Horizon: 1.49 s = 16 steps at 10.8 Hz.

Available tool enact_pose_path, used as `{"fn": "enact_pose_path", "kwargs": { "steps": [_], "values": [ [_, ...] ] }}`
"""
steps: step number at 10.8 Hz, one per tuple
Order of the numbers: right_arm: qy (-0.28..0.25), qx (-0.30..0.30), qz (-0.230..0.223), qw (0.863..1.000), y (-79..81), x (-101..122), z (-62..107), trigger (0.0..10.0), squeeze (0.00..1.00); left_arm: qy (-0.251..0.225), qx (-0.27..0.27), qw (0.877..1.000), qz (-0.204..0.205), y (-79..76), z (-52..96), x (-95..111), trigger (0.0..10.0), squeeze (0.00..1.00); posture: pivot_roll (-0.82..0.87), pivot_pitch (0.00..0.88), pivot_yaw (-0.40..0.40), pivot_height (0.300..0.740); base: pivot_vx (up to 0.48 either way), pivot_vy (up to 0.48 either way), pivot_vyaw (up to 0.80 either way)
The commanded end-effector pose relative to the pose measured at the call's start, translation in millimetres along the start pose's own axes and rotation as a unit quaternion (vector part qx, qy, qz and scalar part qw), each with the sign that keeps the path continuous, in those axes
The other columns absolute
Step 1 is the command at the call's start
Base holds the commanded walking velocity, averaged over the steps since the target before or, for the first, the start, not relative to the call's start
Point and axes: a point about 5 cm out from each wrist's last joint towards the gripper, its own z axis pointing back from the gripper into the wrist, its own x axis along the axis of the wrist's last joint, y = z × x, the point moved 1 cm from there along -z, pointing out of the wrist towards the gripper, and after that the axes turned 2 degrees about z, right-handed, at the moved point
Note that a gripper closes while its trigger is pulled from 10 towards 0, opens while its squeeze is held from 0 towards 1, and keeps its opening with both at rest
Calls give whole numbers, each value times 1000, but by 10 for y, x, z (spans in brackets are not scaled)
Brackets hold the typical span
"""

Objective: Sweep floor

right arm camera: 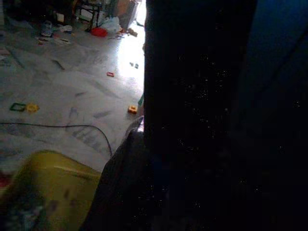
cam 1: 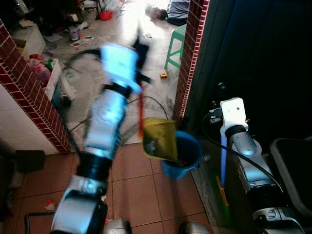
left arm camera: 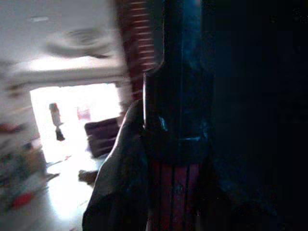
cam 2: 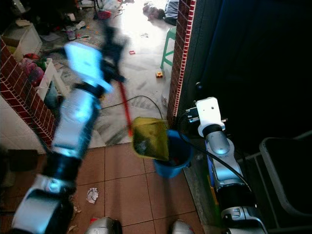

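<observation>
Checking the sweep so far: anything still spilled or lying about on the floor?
Yes. Crumpled paper scraps lie on the tiles by the robot's feet, and small toy blocks are scattered on the grey floor beyond. The dustpan hangs tilted over the blue bucket.

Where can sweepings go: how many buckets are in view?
1: a blue bucket on the tiles beside the brick pillar, the yellow dustpan tipped over its rim. Others may be hidden.

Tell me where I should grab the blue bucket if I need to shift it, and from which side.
Grip the blue bucket by its upper rim on the side toward the right arm. It stands upright and open-topped on the tiled floor, and the yellow dustpan, held by the left gripper on its red handle, hangs tilted over the other side, so that rim is probably blocked.
</observation>
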Motion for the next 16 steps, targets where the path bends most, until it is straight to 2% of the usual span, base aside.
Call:
{"fn": "enact_pose_path", "kwargs": {
  "steps": [1,4,5,8,9,10,12,14,16],
  "values": [
    [-21,-3,7,1000,-27,114,-44,10000,0,5,-56,998,-24,-145,0,-5,10000,0,-57,0,2,740,0,0,0],
    [-22,-2,6,1000,-14,124,-51,10000,0,21,-205,977,-61,-507,56,-44,10000,0,-56,5,5,740,0,0,0],
    [-22,-2,6,1000,-11,121,-52,10000,0,25,-229,971,-69,-573,69,-52,10000,0,-55,4,6,740,0,0,0],
    [-22,-1,5,1000,2,120,-52,10000,0,10,-240,967,-83,-611,44,5,10000,0,-57,5,6,740,0,0,0],
    [-21,0,6,1000,1,118,-56,10000,0,-9,-245,963,-108,-615,6,93,10000,0,-56,4,5,740,0,0,0],
    [-22,0,6,1000,1,122,-64,10000,0,-23,-257,957,-129,-645,-17,154,10000,0,-54,3,6,740,0,0,0],
    [-25,1,6,1000,-1,147,-93,10000,0,-25,-327,931,-162,-854,-22,182,10000,0,-26,19,3,740,0,0,0],
    [-28,2,9,1000,-5,164,-119,10000,0,-22,-342,929,-142,-970,-35,213,10000,0,-7,33,-1,740,0,0,0],
    [-27,5,10,1000,6,157,-124,10000,0,-19,-319,939,-128,-943,-47,192,10000,0,-9,26,-7,740,0,0,0]
  ]
}}
